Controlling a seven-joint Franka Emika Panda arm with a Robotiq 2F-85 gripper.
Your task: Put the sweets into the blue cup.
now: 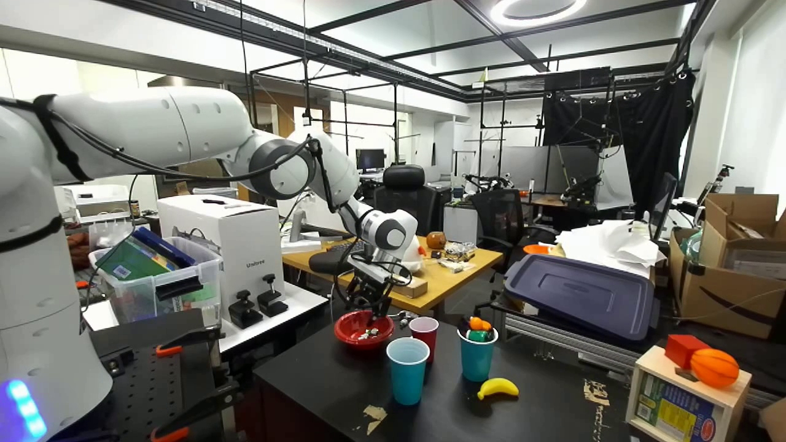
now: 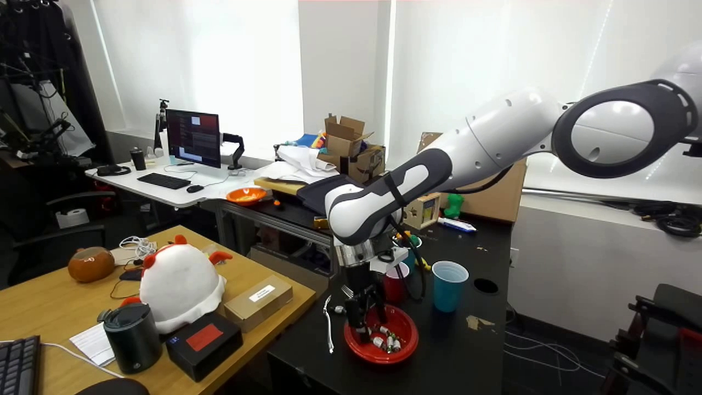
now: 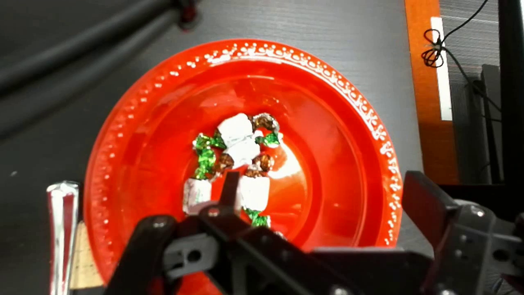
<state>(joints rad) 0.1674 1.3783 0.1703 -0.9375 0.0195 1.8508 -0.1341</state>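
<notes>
My gripper (image 3: pixel 322 184) is low at the red plastic bowl (image 3: pixel 163 114), fingers (image 3: pixel 425 209) spread apart; wrist view has one over the foil-wrapped sweets (image 3: pixel 254 192), the other by the rim. Can't tell if either touches. Sweets lie clustered in the bowl. Blue cup (image 1: pixel 408 377) upright nearby on the black table (image 1: pixel 546 411). Red cup (image 1: pixel 431 336) sits between bowl and second blue cup (image 1: pixel 476 362), which holds orange and green items (image 1: pixel 479 324).

In an ext. view I see a banana (image 1: pixel 498 388) btm, R of ctr, orange ball (image 1: pixel 715 368) lower R; in an ext. view, monitor (image 2: pixel 193 137) upper L, plush (image 2: pixel 181 288) & mug (image 2: pixel 133 339) lower L.
</notes>
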